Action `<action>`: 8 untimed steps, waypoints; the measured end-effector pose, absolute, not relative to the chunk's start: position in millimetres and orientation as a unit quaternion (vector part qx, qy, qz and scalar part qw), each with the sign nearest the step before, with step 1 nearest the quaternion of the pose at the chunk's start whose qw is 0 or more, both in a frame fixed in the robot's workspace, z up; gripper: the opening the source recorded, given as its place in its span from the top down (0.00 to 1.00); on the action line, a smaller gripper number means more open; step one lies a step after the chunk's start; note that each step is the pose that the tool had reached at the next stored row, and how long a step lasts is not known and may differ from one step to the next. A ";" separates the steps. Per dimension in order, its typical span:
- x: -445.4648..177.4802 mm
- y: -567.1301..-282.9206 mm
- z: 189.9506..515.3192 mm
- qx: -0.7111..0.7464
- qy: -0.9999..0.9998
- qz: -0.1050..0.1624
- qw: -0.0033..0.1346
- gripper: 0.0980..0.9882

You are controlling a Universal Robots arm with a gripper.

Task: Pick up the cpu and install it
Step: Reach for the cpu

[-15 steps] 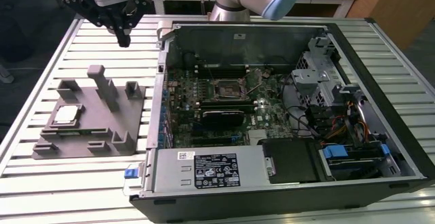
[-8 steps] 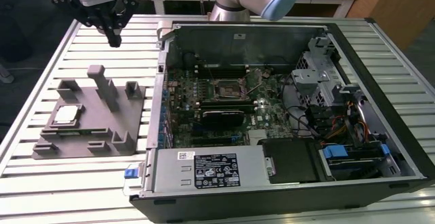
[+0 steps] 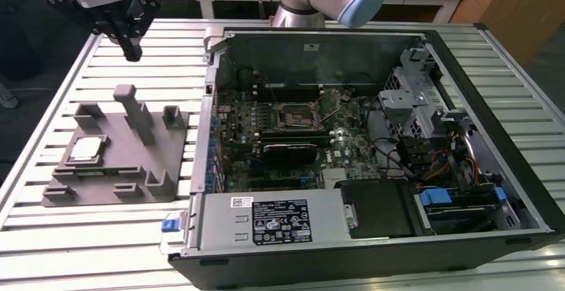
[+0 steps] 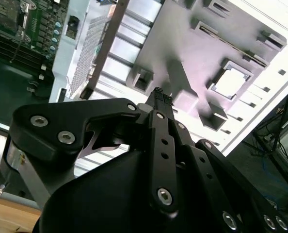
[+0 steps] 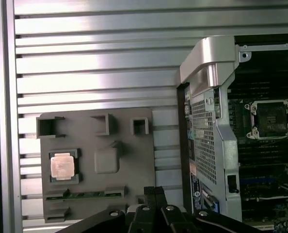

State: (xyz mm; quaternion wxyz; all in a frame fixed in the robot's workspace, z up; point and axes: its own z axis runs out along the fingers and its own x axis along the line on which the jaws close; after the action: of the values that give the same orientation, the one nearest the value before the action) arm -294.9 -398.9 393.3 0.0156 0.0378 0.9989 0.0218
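The hand [image 3: 131,54] hangs over the ribbed metal counter [image 3: 88,238], its black fingers pressed together and pinching nothing. The cpu [image 3: 86,147], a flat silver square, lies in a recess of the blocky grey fixture [image 3: 124,165], beside the open computer case [image 3: 264,268].

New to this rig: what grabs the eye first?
The open black computer case, green motherboard exposed, occupies the exterior view's right. On the exterior view's left, the small silver square cpu sits in the grey fixture, with the black gripper hovering nearby, fingers shut, empty.
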 end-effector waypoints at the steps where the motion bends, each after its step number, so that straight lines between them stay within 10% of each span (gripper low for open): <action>1: -297.5 -398.9 393.2 0.038 0.999 0.022 0.016 0.99; 8: -313.1 -398.9 392.2 0.038 0.999 0.022 0.016 0.99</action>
State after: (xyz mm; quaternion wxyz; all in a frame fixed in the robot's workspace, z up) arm -313.1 -398.9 392.2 0.0159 0.0378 0.9989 0.0218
